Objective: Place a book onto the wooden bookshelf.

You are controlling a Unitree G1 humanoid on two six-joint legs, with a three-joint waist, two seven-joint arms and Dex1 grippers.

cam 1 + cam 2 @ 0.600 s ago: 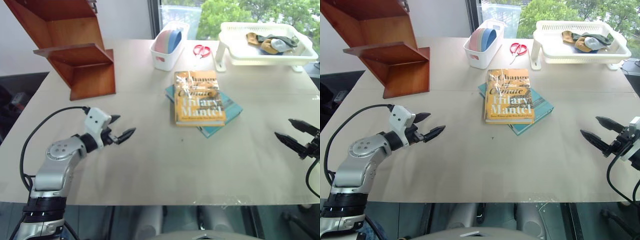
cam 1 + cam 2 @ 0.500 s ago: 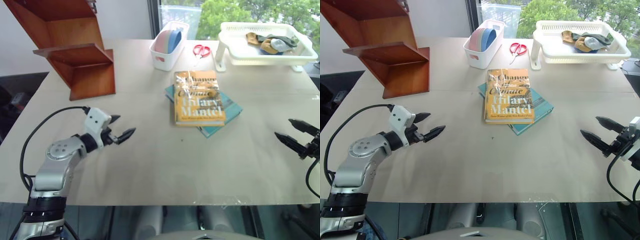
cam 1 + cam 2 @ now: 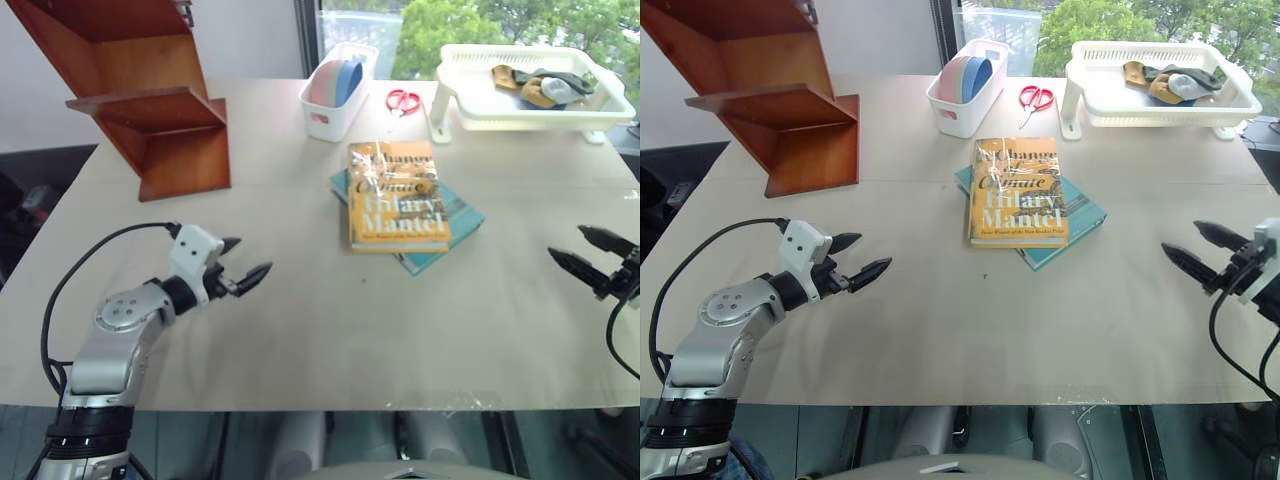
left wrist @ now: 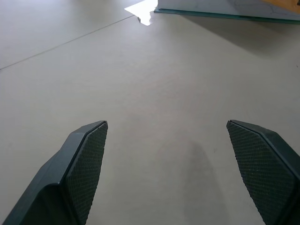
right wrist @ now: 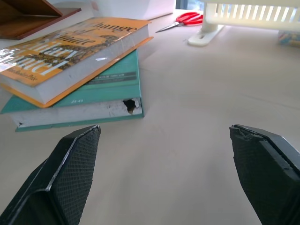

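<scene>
The yellow-orange book [image 3: 395,195] lies flat in the middle of the table on top of a thinner teal book [image 3: 455,228]. It also shows in the right wrist view, where the book [image 5: 70,51] sits ahead of the fingers. The wooden bookshelf [image 3: 150,100] stands at the far left corner with its tiers bare. My left gripper [image 3: 253,255] hovers open over bare table, well to the near left of the books. My right gripper [image 3: 566,242] is open at the right edge, pointing toward the books. Neither holds anything.
A white bin [image 3: 335,95] holding pink and blue dishes stands behind the books, with red scissors [image 3: 403,100] beside it. At the far right, a white slatted basket [image 3: 525,90] holds cloth items. The beige table [image 3: 330,330] reaches its near edge well below both grippers.
The right gripper has drifted a little farther from the table's near edge. The left arm has sunk slightly. The books and the shelf have not moved.
</scene>
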